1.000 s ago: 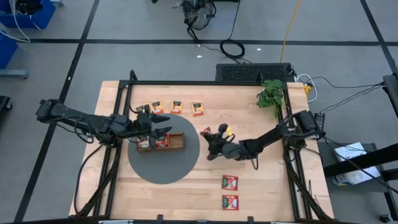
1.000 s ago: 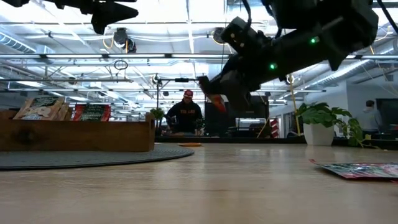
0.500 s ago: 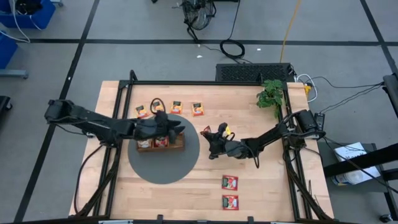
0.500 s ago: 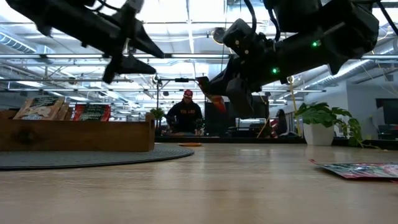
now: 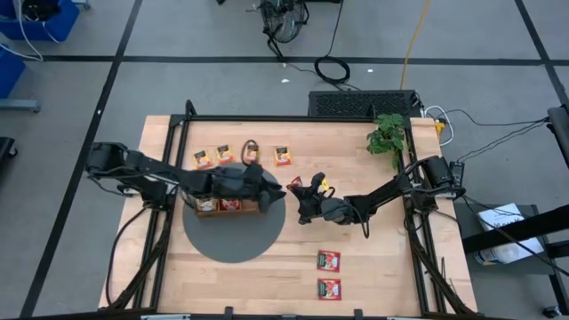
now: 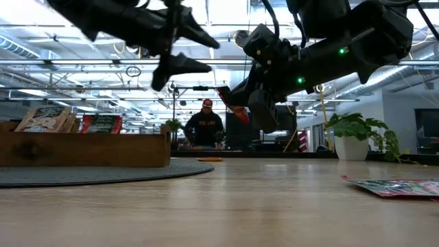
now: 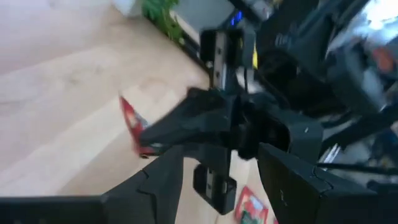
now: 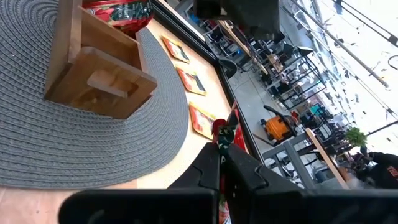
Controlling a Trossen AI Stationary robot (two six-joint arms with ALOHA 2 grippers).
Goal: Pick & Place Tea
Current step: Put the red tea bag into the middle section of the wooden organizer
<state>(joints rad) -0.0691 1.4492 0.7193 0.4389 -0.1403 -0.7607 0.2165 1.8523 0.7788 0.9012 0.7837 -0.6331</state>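
**A:** What does the tea look like from your end?

**B:** I see small flat square packets. The one I care about is a red tea packet with green (image 8: 225,133), held edge-up in my right gripper (image 5: 299,189) above the middle of the table (image 5: 382,267). The left wrist view catches the same packet as a red sliver. Two more red packets (image 5: 329,275) lie flat near the table's front edge, a little right of the middle. Orange-yellow packets (image 5: 283,156) lie in a row toward the back edge.

**A:** And the jaws?

**B:** My right fingers are pinched together on that red packet, with its upper edge poking out past the tips. My left gripper (image 5: 276,190) has its jaws apart with nothing between them. It hangs over the right edge of the round grey mat (image 5: 227,244), pointing at the right gripper, the two near but not touching.

**A:** Anything around them or in the way?

**B:** The wooden tray (image 6: 82,148) sits on the mat under my left arm, with red and other packets standing in its compartments. From above, the arm hides part of the tray. A potted plant (image 5: 388,135) stands at the back right corner. In the low view a person (image 6: 204,128) is far behind the table.
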